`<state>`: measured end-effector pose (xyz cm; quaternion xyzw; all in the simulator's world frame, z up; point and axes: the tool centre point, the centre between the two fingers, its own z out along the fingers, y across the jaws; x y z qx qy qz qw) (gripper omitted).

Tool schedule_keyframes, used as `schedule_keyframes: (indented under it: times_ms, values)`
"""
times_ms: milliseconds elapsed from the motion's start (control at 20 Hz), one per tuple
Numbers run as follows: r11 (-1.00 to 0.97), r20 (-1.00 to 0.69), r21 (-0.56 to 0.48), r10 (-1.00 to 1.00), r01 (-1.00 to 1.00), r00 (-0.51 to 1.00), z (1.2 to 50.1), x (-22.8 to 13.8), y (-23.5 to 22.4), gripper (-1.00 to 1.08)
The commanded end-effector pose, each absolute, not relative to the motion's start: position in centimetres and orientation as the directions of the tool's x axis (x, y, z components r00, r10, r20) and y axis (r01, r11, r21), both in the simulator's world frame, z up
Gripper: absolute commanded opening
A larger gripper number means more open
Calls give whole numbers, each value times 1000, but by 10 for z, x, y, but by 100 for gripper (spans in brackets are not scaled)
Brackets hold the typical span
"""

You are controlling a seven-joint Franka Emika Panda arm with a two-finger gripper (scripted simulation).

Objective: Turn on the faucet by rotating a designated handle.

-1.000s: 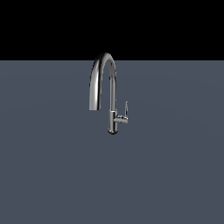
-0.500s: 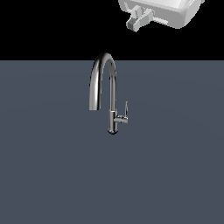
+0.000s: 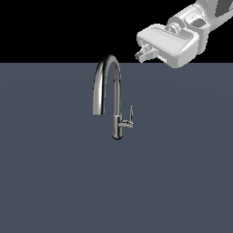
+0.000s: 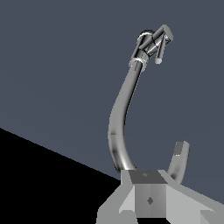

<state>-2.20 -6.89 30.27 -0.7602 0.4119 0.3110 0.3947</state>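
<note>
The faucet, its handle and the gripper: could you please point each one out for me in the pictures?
faucet (image 3: 118, 91): exterior view, on the upright chrome tube below the arch.
handle (image 3: 131, 113): exterior view, on the thin upright lever beside the body.
gripper (image 3: 146, 53): exterior view, on the fingers at the hand's end.

No text, label, brand, number or sign can be read in either view.
</note>
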Motion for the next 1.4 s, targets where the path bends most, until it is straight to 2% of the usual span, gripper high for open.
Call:
schedule_keyframes:
  times_ms: [0,750,1350]
  values:
    - [-278,-838,-326,-358,-903,413,285,-13,-72,-100]
    - [121,-986,-119,-127,-985,104,172,16,-75,-100]
    - [249,-1000,-8,-7,-969,6,130,20,-65,-100]
